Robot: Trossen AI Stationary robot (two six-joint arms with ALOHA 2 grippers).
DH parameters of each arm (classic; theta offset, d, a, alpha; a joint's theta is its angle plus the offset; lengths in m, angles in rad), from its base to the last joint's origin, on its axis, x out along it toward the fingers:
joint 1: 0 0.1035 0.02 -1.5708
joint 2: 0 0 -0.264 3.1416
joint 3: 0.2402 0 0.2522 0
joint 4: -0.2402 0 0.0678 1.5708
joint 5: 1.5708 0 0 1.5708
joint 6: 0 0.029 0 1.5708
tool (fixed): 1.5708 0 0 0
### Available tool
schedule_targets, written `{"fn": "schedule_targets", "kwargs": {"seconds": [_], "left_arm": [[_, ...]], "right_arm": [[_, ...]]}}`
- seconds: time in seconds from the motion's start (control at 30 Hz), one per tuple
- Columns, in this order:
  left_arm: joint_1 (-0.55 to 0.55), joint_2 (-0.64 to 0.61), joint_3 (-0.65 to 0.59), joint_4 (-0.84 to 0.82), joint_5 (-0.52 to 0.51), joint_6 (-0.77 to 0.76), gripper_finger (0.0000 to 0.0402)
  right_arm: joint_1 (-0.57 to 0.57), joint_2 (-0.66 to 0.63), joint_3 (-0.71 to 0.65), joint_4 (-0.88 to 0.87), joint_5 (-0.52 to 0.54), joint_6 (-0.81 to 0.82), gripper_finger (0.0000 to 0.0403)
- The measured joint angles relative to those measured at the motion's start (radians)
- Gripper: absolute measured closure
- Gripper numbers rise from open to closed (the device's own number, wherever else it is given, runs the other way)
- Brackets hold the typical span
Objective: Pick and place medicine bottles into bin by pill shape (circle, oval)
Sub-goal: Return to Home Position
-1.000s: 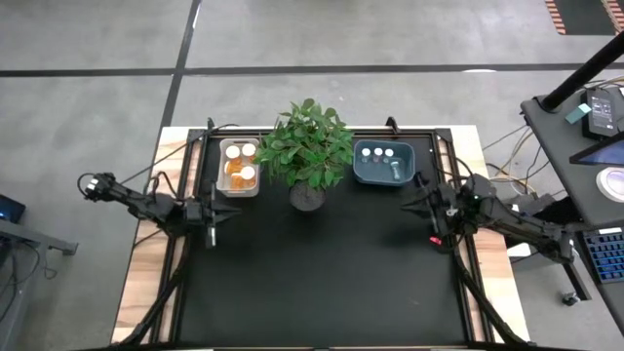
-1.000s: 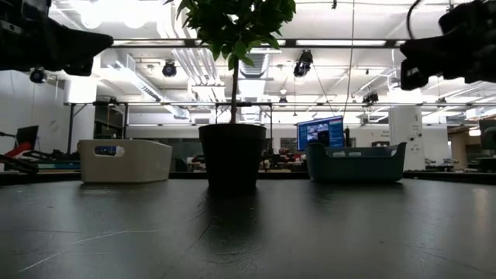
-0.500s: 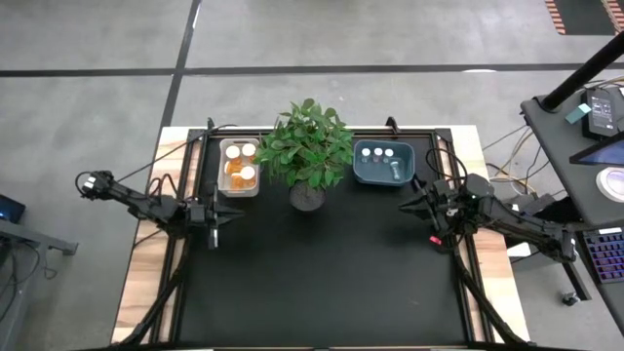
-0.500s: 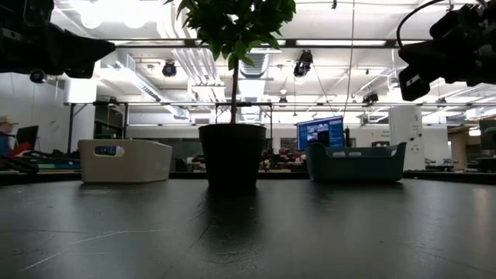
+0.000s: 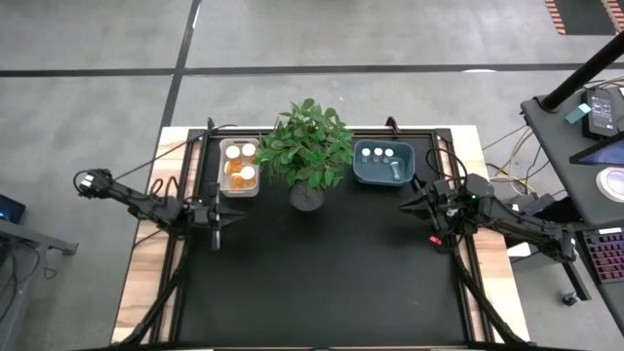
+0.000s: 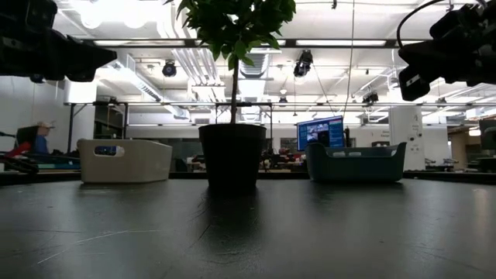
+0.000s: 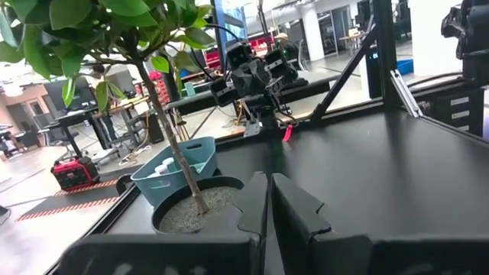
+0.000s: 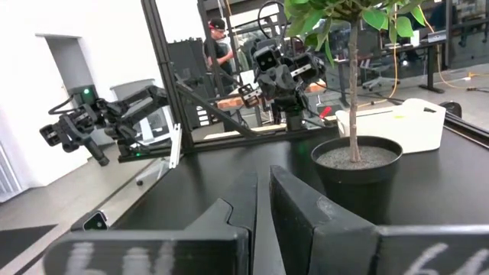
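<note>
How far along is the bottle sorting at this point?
Sorting looks done: orange bottles sit in the white bin, small pale bottles in the blue bin, and none shows on the black mat. Nothing is in hand: the left gripper and right gripper are shut and empty, raised at the mat's sides. Left: at most parking the arms.

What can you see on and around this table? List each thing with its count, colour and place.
Table: one, black top, centre.
Potted plant: one, green, black pot, rear middle.
White bin: one, beside the plant, on the left arm's side.
Orange bottles: at least three white caps, in the white bin.
Blue bin: one, on the plant's other side.
Pale bottles: at least three, in the blue bin.
Left gripper: shut, empty, raised.
Right gripper: shut, empty, raised.
</note>
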Motion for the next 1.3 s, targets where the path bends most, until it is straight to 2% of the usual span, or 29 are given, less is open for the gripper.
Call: {"fn": "schedule_targets", "kwargs": {"seconds": [1.3], "left_arm": [[0.000, 0.042, -0.001, 0.000, 0.000, 0.000, 0.0398]], "right_arm": [[0.000, 0.000, -0.001, 0.000, 0.000, 0.000, 0.0374]]}}
